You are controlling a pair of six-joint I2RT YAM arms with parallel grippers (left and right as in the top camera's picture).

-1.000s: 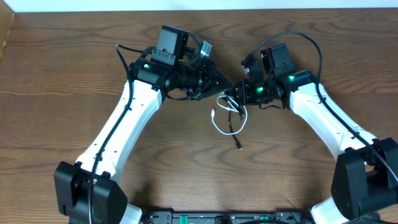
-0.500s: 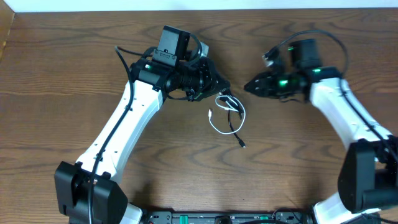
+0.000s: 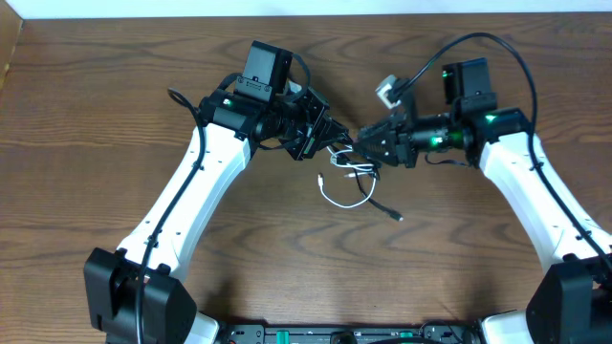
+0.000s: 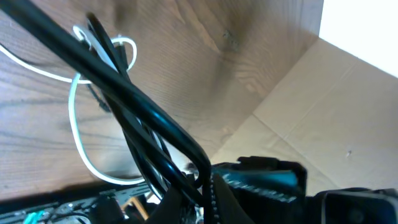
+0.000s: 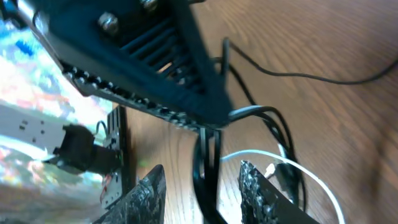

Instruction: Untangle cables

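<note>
The thin white cable [image 3: 337, 204] hangs in a small loop above the table's middle, tangled with the thin black cable [image 3: 381, 204], whose plug end points to the lower right. My left gripper [image 3: 337, 143] is shut on the black cable [image 4: 124, 93], which runs taut from its jaws; the white cable [image 4: 78, 134] loops beside it. My right gripper [image 3: 363, 145] faces the left one, almost touching. In the right wrist view it [image 5: 202, 196] is open, with strands of the black cable [image 5: 208, 168] between its fingers [image 5: 149, 196]. The white cable [image 5: 298, 168] curves just right of them.
The left gripper's black body [image 5: 143, 50] hangs close above the right gripper's fingers. A cardboard wall [image 4: 336, 112] and a white wall stand beyond the table's far edge. The table [image 3: 96, 143] is brown wood.
My right arm swung away to the right, then came back to the cables beside the left gripper. The cable bundle shifted and the black plug end moved to the right.
</note>
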